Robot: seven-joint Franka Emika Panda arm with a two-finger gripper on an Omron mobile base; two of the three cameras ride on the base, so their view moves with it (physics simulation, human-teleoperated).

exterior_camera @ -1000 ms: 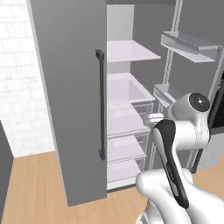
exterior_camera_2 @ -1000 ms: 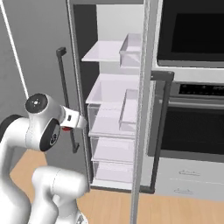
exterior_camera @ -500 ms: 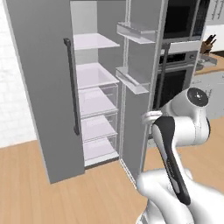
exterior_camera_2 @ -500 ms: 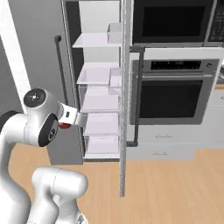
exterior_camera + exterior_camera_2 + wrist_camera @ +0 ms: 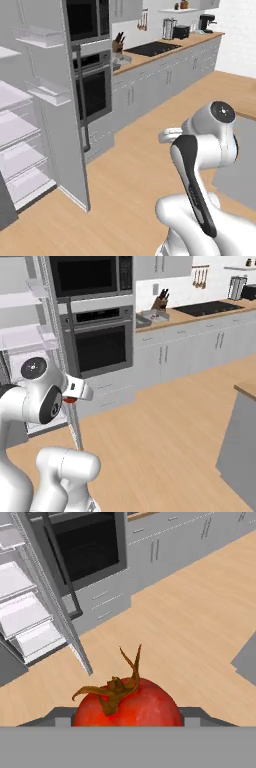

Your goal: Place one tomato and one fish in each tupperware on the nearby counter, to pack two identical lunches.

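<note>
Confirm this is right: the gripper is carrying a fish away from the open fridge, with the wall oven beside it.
Not quite. The gripper is carrying a tomato, not a fish; the hand view shows the red ball with its stem between the fingertips. The open fridge and wall oven beside it are right.

Arm folded close above base — hand clamped on tomato, stem up.

Left base view: behind arm, faces forward over wooden floor toward oven and far table. Right base view: same oven, table, from other side. Hand view: close on tomato, floor and oven beyond.
</note>
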